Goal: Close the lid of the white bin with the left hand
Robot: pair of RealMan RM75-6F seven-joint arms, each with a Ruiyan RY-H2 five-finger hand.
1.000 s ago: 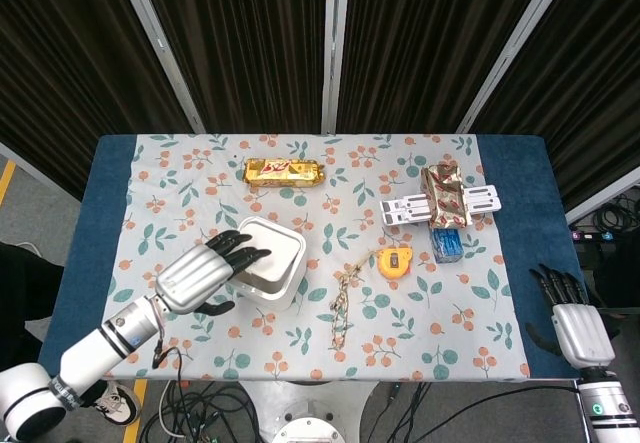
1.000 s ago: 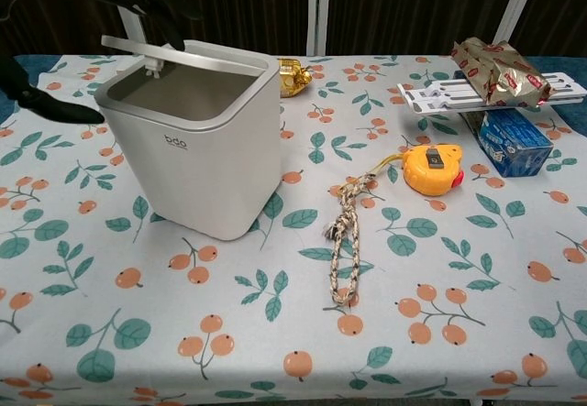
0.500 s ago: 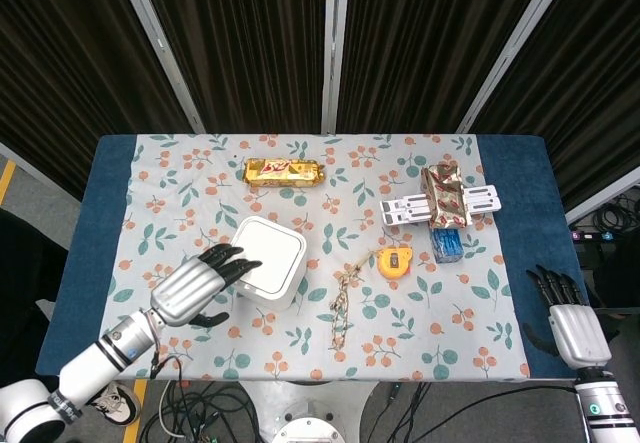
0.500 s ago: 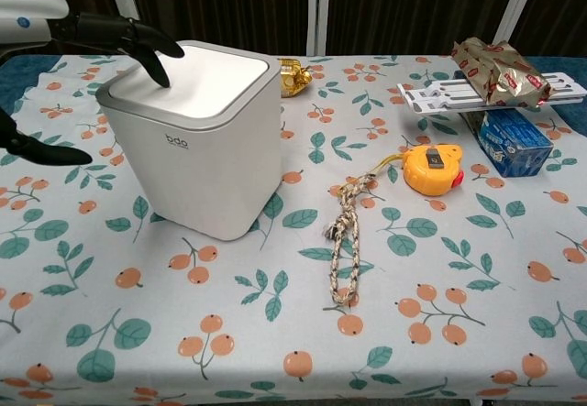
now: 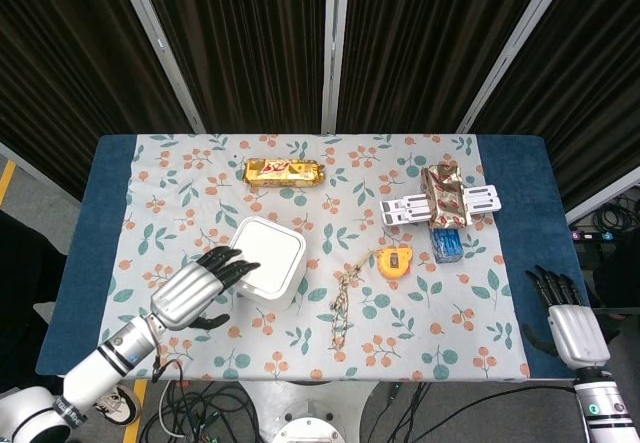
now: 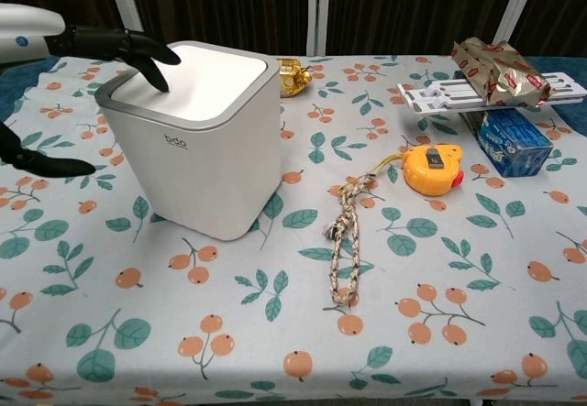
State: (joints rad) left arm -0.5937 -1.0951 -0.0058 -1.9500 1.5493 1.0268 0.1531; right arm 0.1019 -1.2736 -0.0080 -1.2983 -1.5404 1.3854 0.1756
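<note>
The white bin (image 5: 268, 262) (image 6: 194, 143) stands left of the table's middle, its flat lid (image 6: 200, 74) down and level with the grey rim. My left hand (image 5: 196, 289) (image 6: 96, 43) hovers at the bin's left edge, fingers spread, black fingertips (image 6: 151, 56) over the lid's near-left corner; whether they touch it is unclear. It holds nothing. My right hand (image 5: 565, 315) hangs off the table's right edge, fingers apart and empty, seen only in the head view.
A gold snack packet (image 5: 284, 171) lies behind the bin. A rope (image 6: 346, 240) and yellow tape measure (image 6: 433, 167) lie to its right. Further right are a white rack (image 6: 491, 93), a wrapped packet (image 6: 496, 69) and a blue box (image 6: 512, 140).
The lid went from raised to fully down on the bin. My left hand has since drawn back left, toward the bin's edge. The right hand stayed put.
</note>
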